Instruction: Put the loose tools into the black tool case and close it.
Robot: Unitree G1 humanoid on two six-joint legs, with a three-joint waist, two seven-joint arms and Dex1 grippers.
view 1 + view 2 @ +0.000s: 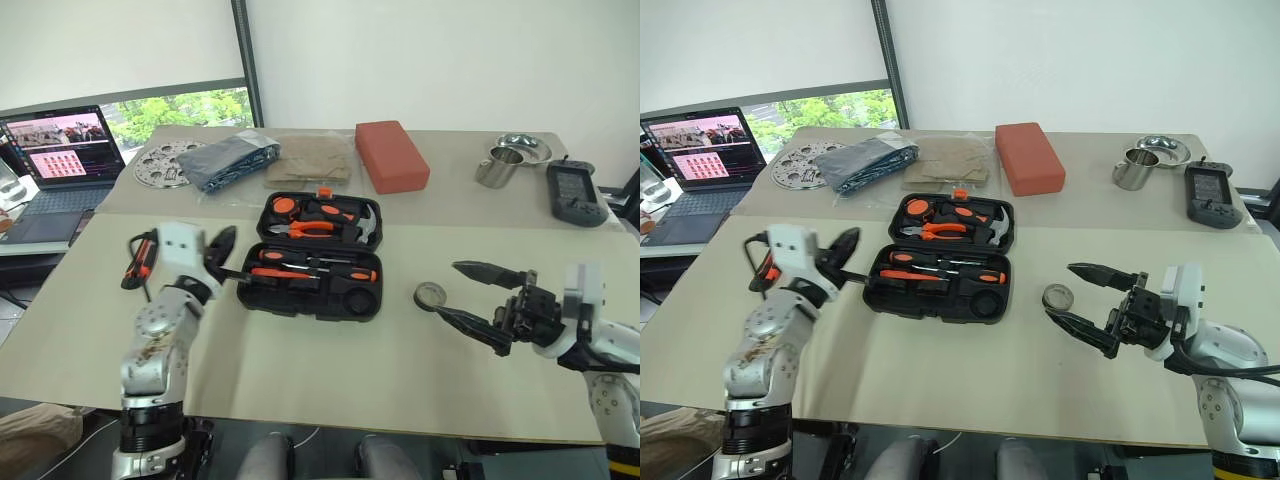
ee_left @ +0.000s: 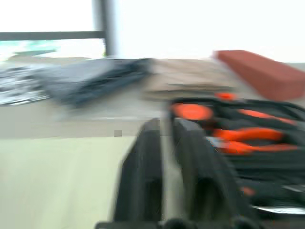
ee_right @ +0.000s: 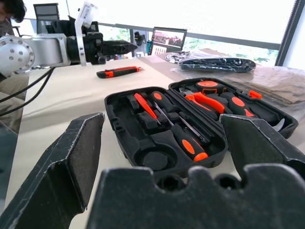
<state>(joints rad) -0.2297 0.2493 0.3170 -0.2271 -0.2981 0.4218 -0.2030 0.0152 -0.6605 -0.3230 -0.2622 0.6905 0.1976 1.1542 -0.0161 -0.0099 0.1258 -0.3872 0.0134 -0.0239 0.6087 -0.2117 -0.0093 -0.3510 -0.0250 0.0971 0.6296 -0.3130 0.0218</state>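
**Two tools lie loose beside the open case**

One orange-and-black utility knife lies on the beige worktop at the far left, just beyond the left claw. That claw hangs above the worktop beside the left end of the black moulded plastic tool case, its black fingers parted by a narrow gap with nothing between them. The case lies open mid-worktop; black-and-orange-handled screwdrivers sit in the slots of its near half, while a hammer and pliers fill the far half. Right of the case, a small dark tape roll rests on the worktop. Just beside the roll, the right claw is spread wide and empty, its fingers pointing toward the roll without touching it.
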